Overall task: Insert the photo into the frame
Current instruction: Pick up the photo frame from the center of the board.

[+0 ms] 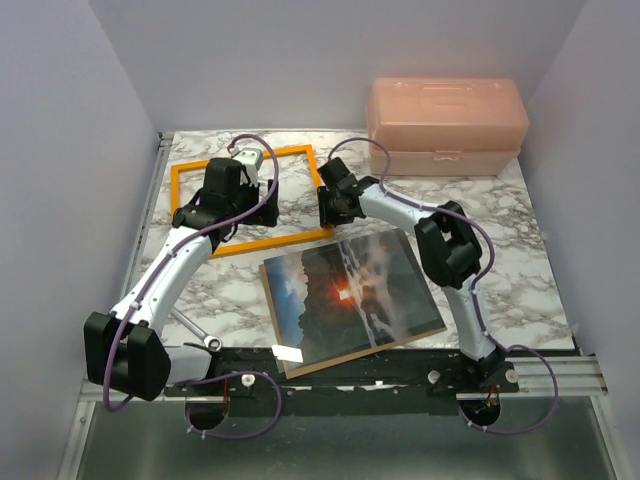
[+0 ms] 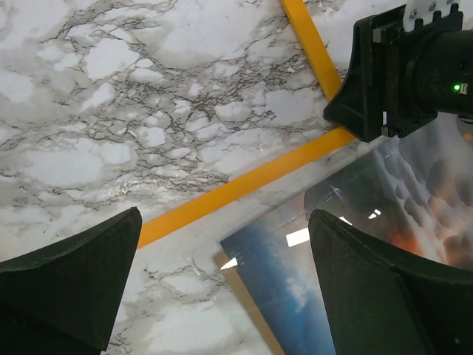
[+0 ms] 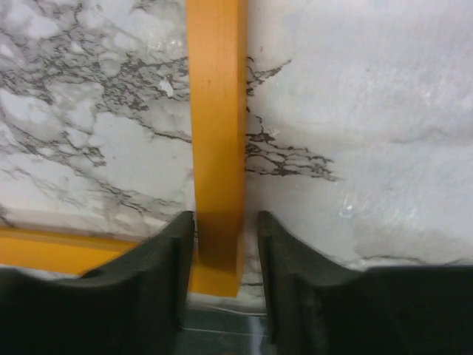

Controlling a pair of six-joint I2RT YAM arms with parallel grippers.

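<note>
The orange frame (image 1: 283, 240) lies flat on the marble table at the back left. My right gripper (image 1: 326, 212) is down at its near right corner. In the right wrist view its fingers straddle the frame's right rail (image 3: 216, 111): the left finger (image 3: 159, 281) touches the wood and a thin gap shows at the right finger. The photo (image 1: 350, 290), a red sun under a blue sky, lies face up near the front middle on a brown backing board (image 1: 277, 320). My left gripper (image 1: 255, 212) hovers wide open over the inside of the orange frame and holds nothing.
A pink translucent box (image 1: 445, 125) stands at the back right. The backing board's edge (image 2: 238, 290) sticks out beside the photo. The right gripper's body (image 2: 399, 74) sits close to the left gripper, over the frame's corner (image 2: 244, 185). White walls enclose the table.
</note>
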